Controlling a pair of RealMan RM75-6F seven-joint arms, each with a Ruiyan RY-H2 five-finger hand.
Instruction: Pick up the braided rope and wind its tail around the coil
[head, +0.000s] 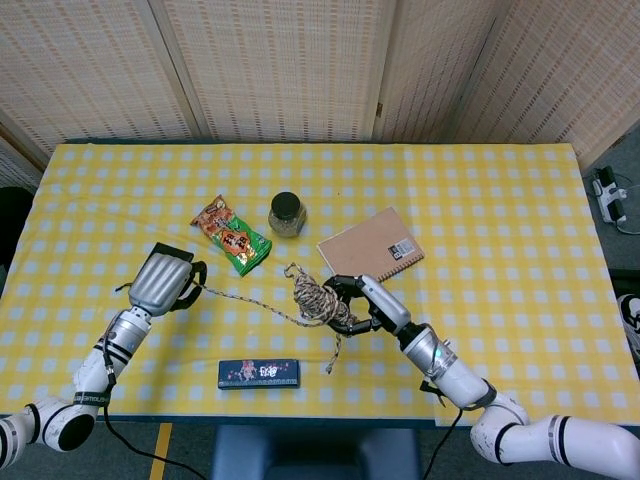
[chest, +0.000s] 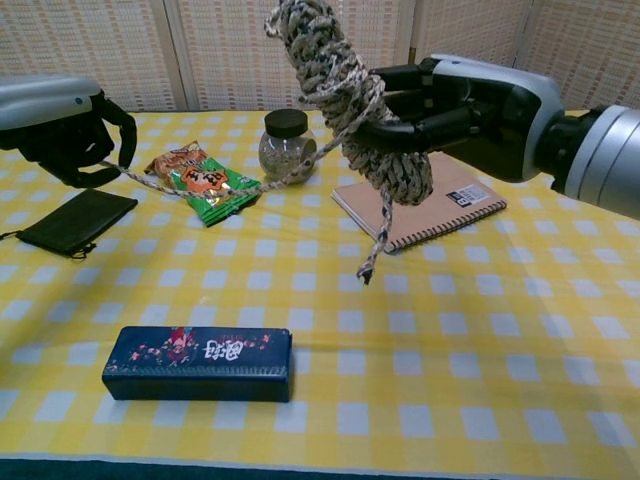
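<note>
The braided rope coil (head: 314, 300) (chest: 352, 105) hangs above the table, gripped by my right hand (head: 362, 302) (chest: 470, 104), whose fingers wrap its lower part. A short end (chest: 375, 245) dangles below it. The rope's tail (head: 240, 297) (chest: 215, 188) sags from the coil to my left hand (head: 162, 281) (chest: 55, 120), which holds its far end with fingers curled over it. The tail crosses in front of the coil's middle.
On the yellow checked tablecloth (head: 500, 200) lie a snack packet (head: 232, 236), a lidded jar (head: 286, 214), a brown notebook (head: 372, 244), a black pouch (chest: 75, 222) under the left hand and a dark blue box (head: 260, 373) near the front edge.
</note>
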